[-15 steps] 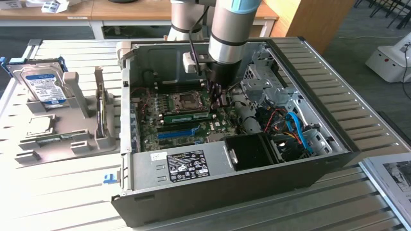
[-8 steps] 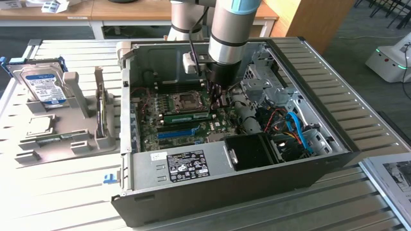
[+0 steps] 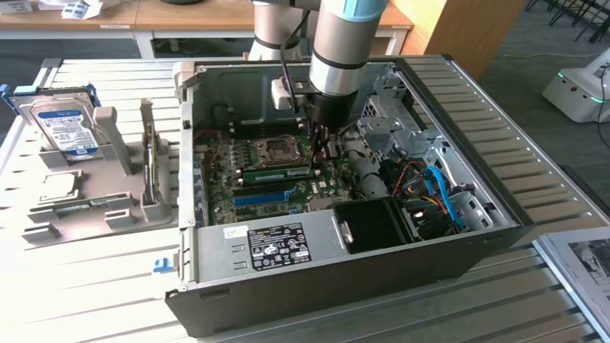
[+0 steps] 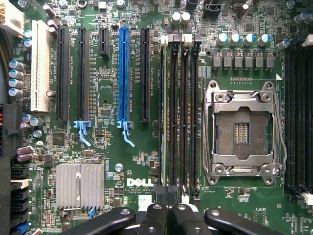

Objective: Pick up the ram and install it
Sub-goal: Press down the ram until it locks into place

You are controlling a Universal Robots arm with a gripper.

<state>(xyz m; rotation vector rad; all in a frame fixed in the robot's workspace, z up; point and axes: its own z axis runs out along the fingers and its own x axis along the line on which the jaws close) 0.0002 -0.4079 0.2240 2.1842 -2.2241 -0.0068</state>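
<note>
The gripper point(image 3: 322, 146) is clenched, its tips down over the motherboard point(image 3: 250, 187) inside the open case point(image 3: 381, 279). The ram point(image 3: 277, 172) stands on edge in a slot just below the tips, beside the CPU socket point(image 3: 277, 148). In the wrist view the closed fingers point(image 4: 168, 218) meet at the end of the memory slots point(image 4: 182, 112), with the blue slot point(image 4: 123, 73) and socket to either side. The exterior view adds a hard drive point(image 3: 65, 127) on a stand beyond the case's left wall.

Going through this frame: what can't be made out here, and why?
- Exterior view: whether the ram is fully seated in its slot. It is too small to tell, and the gripper covers one end.
- Wrist view: what the gripper touches, because the fingers themselves hide it.
- Exterior view: the text on the hard drive label, which is too small.
</note>
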